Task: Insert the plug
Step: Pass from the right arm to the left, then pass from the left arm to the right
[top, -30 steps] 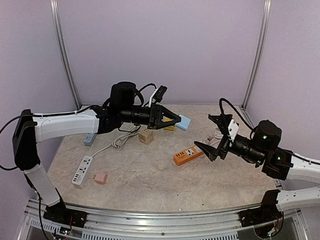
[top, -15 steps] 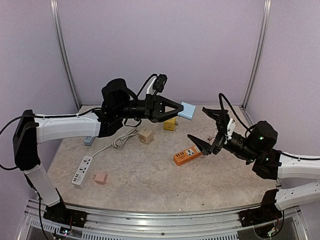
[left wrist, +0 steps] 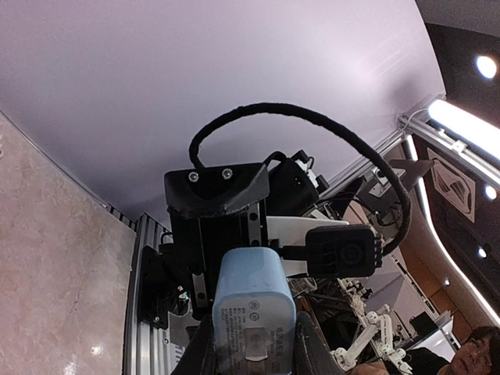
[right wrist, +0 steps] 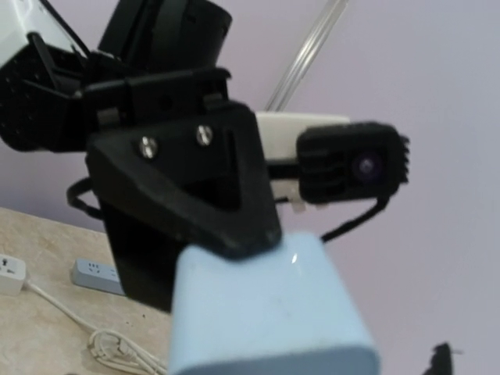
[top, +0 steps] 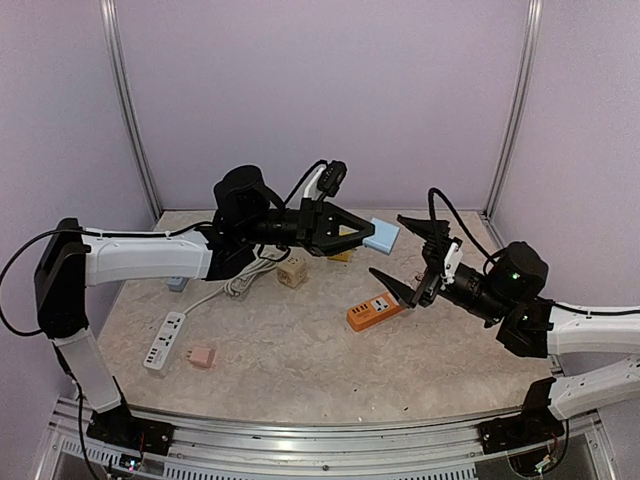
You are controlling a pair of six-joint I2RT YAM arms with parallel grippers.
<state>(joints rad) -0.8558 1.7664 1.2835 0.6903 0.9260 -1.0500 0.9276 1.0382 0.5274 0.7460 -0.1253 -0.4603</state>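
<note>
My left gripper (top: 358,237) is shut on a light blue plug adapter (top: 382,235) and holds it in the air above the table's far middle. In the left wrist view the adapter (left wrist: 254,308) sits between my two fingers, label side facing the camera. My right gripper (top: 388,246) is open, its fingers spread just right of the adapter's free end; I cannot tell if they touch. In the right wrist view the adapter (right wrist: 266,312) fills the lower frame, with the left gripper's black finger (right wrist: 187,180) on it. An orange power strip (top: 375,310) lies on the table below the right gripper.
On the left of the table lie a white power strip (top: 165,340) with a coiled cable (top: 243,280), a pink adapter (top: 203,356), a grey-blue strip (top: 179,279), a beige cube adapter (top: 291,272) and a yellow adapter (top: 342,256).
My left gripper has carried the blue adapter up and to the right. My right gripper has moved up and left towards it, still open.
</note>
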